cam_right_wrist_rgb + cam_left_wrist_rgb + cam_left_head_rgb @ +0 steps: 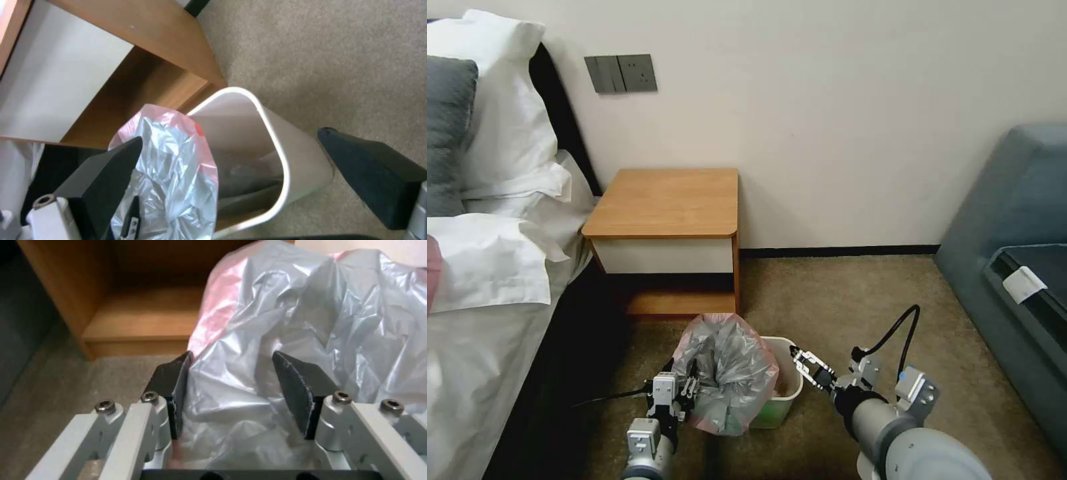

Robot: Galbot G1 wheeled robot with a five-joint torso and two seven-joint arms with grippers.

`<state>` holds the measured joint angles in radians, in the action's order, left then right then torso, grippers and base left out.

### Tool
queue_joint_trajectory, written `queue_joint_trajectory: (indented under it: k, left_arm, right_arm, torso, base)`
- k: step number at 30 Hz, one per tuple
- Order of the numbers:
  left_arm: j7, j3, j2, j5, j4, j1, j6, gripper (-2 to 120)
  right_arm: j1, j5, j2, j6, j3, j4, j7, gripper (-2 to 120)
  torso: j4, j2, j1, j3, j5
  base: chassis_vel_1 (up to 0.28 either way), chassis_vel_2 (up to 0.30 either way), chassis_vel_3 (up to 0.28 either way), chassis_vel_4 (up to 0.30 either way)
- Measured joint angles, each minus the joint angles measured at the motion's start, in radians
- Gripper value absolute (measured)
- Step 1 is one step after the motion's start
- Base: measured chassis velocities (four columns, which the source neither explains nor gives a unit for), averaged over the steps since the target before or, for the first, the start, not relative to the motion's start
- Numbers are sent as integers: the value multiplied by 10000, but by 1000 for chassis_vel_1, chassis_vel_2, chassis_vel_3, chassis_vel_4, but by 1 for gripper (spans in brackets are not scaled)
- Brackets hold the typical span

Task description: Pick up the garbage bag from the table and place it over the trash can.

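Figure: bag half-seated on the bin. My left gripper (684, 393) sits at the left side of the trash can (784, 387), its fingers (293, 386) spread apart with a bulge of the garbage bag (730, 373) lying loosely between them; I cannot tell whether the pads actually bite the film. The bag stands puffed up over the left part of the can, its pinkish-red rim arching at the top, while the can's right rim is bare. My right gripper (807, 365) hovers just over that bare right rim, jaws wide apart and holding nothing. The table (667, 200) stands behind the can, its top bare.

Handling, as I judge it: the bag is nearly weightless, thin, crinkly and slippery, and holds no shape of its own, so a pinch on one ply may slide or tear. The best purchase is the coloured rim edge, where the film gathers, taken at two opposite points and stretched outward over the can's stiff lip.
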<state>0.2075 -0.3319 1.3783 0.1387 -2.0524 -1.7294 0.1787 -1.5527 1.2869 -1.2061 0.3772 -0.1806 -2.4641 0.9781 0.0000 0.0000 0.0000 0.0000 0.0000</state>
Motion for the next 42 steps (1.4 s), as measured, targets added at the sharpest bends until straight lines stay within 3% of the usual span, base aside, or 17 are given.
queue_joint_trajectory:
  k: [9,19,26,28,29,33,34,37,42]
  left_arm:
    - [614,176,60,495,159,521,756,39]
    - [1099,340,31,972,332,1049,1489,38]
    - [1230,379,58,1155,349,953,1179,17]
    - [1157,380,66,1131,406,716,382,10]
    - [1157,380,66,1131,406,716,382,10]
    - [827,152,129,747,459,194,-1443,9]
    - [827,152,129,747,459,194,-1443,9]
    - [567,-66,173,276,223,-188,-2782,8]
    - [-22,-446,264,-93,109,-281,-3692,8]
  right_arm:
    - [-60,-326,-54,-58,10,93,-83,100]
    - [-139,-593,-79,-117,-25,148,-138,100]
    - [-22,-829,-85,-109,-27,169,-323,100]
    - [213,-837,45,-58,12,94,-487,100]
    - [213,-837,45,-58,12,94,-487,100]
    - [395,-1115,436,232,21,-98,-1451,100]
    - [395,-1115,436,232,21,-98,-1451,100]
    - [534,-1448,959,700,175,-194,-2997,100]
    - [823,-2099,1452,979,630,100,-4477,100]
  torso:
    - [1,0,0,1,0]
    - [0,1,0,0,5]
    - [-1,0,0,0,0]
    - [0,0,0,0,-5]
    - [0,0,0,0,-5]
    - [0,0,1,1,-4]
    - [0,0,1,1,-4]
    - [1,0,0,1,0]
    - [0,0,0,1,0]
  base:
    - [0,0,0,0]
    - [0,0,0,0]
    - [0,0,0,0]
    - [0,0,0,0]
    - [0,0,0,0]
    - [0,0,0,0]
    - [0,0,0,0]
    - [0,0,0,0]
    - [0,0,0,0]
